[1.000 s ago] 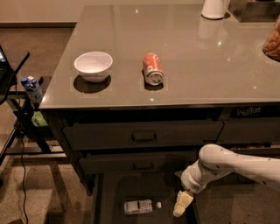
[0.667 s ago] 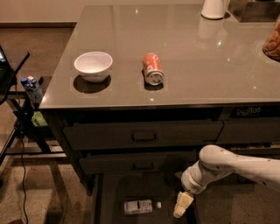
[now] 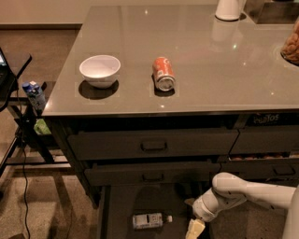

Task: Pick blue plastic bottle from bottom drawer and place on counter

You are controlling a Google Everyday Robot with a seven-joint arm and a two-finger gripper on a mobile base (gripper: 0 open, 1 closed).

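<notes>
The blue plastic bottle (image 3: 148, 220) lies on its side on the floor of the open bottom drawer (image 3: 122, 205), white cap pointing right. My gripper (image 3: 195, 228) hangs at the end of the white arm, low at the drawer's right side, a short way to the right of the bottle's cap and not touching it. It reaches the lower edge of the view. The glossy grey-brown counter (image 3: 210, 60) lies above the drawer stack.
On the counter are a white bowl (image 3: 99, 70), an orange soda can (image 3: 163, 73) on its side, a white jug base (image 3: 229, 9) and a snack container (image 3: 292, 44) at the right edge. A blue-capped bottle (image 3: 34, 95) sits on a stand to the left.
</notes>
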